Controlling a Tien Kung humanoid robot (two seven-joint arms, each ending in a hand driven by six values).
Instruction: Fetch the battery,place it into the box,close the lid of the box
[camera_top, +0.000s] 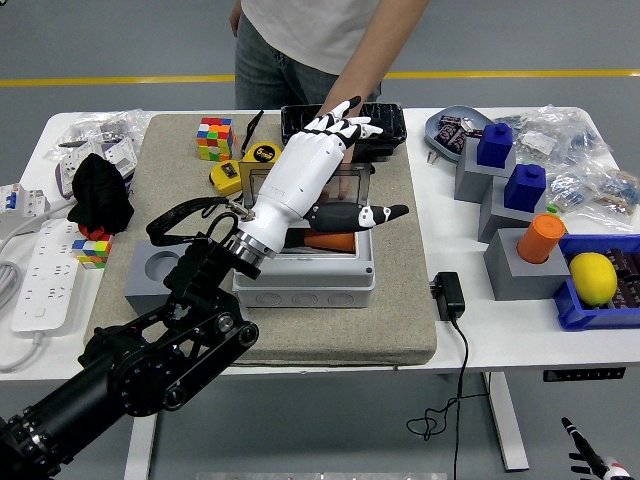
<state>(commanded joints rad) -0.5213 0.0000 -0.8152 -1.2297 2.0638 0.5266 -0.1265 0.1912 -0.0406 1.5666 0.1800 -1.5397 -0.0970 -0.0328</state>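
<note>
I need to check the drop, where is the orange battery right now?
In the head view, the orange battery lies inside the grey box mid-table, under the left hand.

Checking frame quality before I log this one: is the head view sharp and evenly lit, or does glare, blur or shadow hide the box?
Head view: sharp, evenly lit, soft shadows only. The left hand shows no blur. The box stays readable, though that hand and forearm cover much of its open lid and the orange battery.
</note>
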